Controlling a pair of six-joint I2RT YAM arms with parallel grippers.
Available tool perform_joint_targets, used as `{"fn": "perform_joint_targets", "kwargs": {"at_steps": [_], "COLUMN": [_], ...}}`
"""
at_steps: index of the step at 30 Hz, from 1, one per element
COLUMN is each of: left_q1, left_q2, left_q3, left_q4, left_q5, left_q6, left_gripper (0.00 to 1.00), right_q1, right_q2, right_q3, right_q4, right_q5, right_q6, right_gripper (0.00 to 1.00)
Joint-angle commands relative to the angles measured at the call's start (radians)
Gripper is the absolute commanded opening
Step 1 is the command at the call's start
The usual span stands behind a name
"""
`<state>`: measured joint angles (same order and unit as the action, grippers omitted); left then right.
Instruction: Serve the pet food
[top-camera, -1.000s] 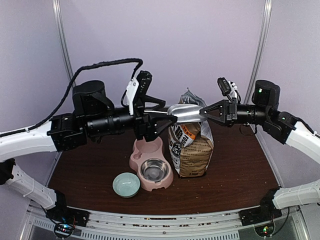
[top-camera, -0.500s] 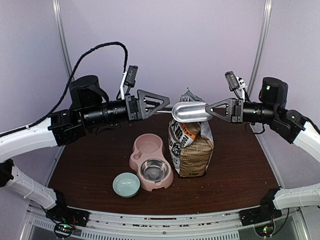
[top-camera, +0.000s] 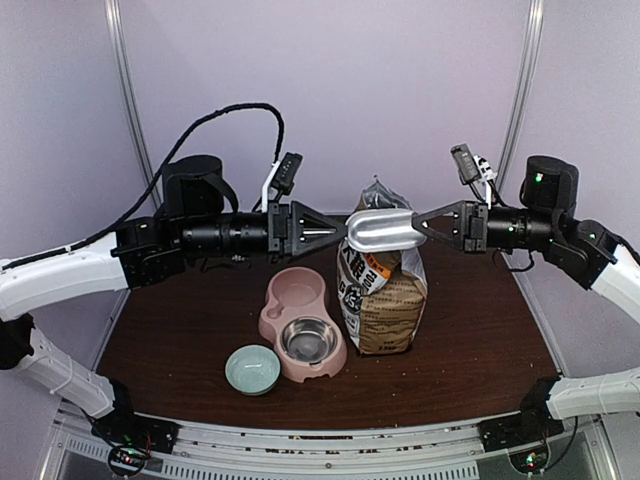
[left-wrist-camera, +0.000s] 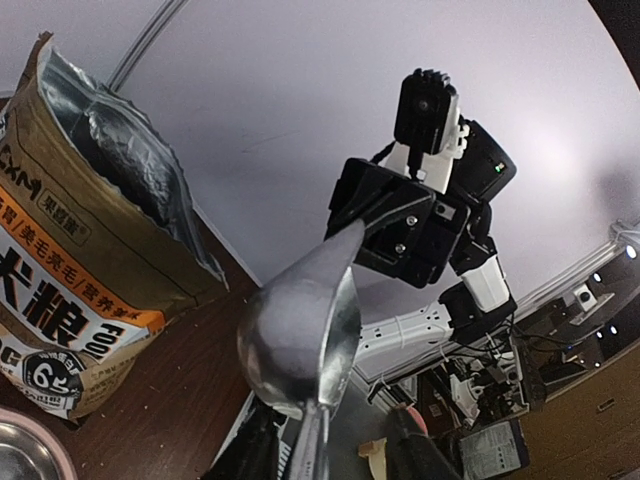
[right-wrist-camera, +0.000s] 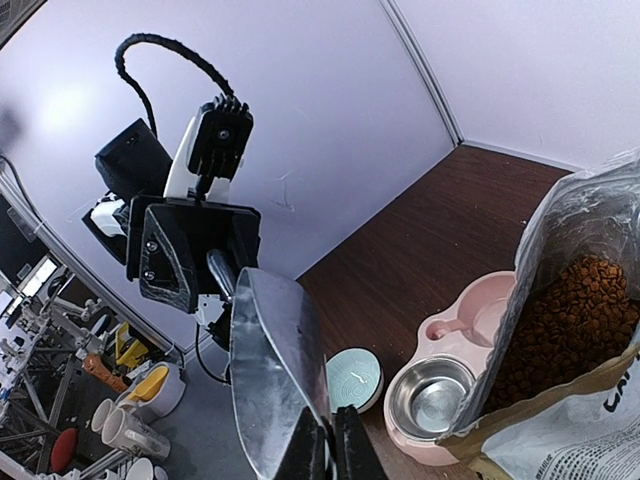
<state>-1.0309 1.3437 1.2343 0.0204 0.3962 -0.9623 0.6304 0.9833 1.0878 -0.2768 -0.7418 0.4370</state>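
Observation:
A bare metal scoop (top-camera: 380, 230) hangs in the air above the open "CXM" bag (top-camera: 385, 300). My right gripper (top-camera: 425, 225) is shut on the scoop's thin front rim, seen close in the right wrist view (right-wrist-camera: 330, 430). My left gripper (top-camera: 335, 233) meets the scoop's handle end. In the left wrist view its fingers (left-wrist-camera: 250, 450) stand either side of the handle, with a gap showing, around the scoop (left-wrist-camera: 300, 335). The pet food (right-wrist-camera: 580, 310) fills the bag as reddish-brown kibble. No kibble shows on the scoop (right-wrist-camera: 270, 370).
A pink double bowl (top-camera: 290, 295) with a steel insert (top-camera: 308, 340) sits left of the bag. A small teal bowl (top-camera: 252, 368) stands in front of it. Purple walls close the back and sides of the brown table (top-camera: 480, 360).
My left gripper, wide open at the scoop's handle end half a second ago, has narrowed. The right gripper keeps its hold; the scoop has barely shifted.

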Motion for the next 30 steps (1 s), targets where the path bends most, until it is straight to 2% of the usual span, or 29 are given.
{"fn": "perform_joint_targets", "kwargs": {"at_steps": [1,4,12,17,20,25,30], "left_q1": [0.004,0.005,0.005,0.005,0.005,0.005,0.005], "left_q2": [-0.002,0.0,0.008,0.018,0.023,0.025,0.026], "left_q3": [0.026,0.026,0.031,0.039,0.042,0.042,0.039], "left_q4": [0.022,0.02,0.003,0.0,-0.001,-0.01,-0.016], "left_q5": [0.023,0.024,0.023,0.027,0.029,0.019,0.007], "left_q6": [-0.007,-0.007,-0.005,-0.001,0.002,0.003,0.002], "left_gripper": [0.34,0.25,0.22,0.14,0.15,0.22,0.19], "right_q1": [0.008,0.008,0.014,0.027,0.035,0.038,0.04], "right_q2": [-0.013,-0.012,0.002,0.012,0.018,0.018,0.018], "right_q3": [0.035,0.034,0.04,0.047,0.055,0.057,0.056], "right_q4": [0.008,0.008,-0.003,-0.023,-0.046,-0.056,-0.059], "right_q5": [0.019,0.021,-0.017,-0.027,-0.032,-0.028,-0.028], "right_q6": [-0.018,-0.018,-0.04,-0.064,-0.083,-0.09,-0.096], "right_gripper": [0.0,0.0,0.0,0.0,0.0,0.0,0.0]}}
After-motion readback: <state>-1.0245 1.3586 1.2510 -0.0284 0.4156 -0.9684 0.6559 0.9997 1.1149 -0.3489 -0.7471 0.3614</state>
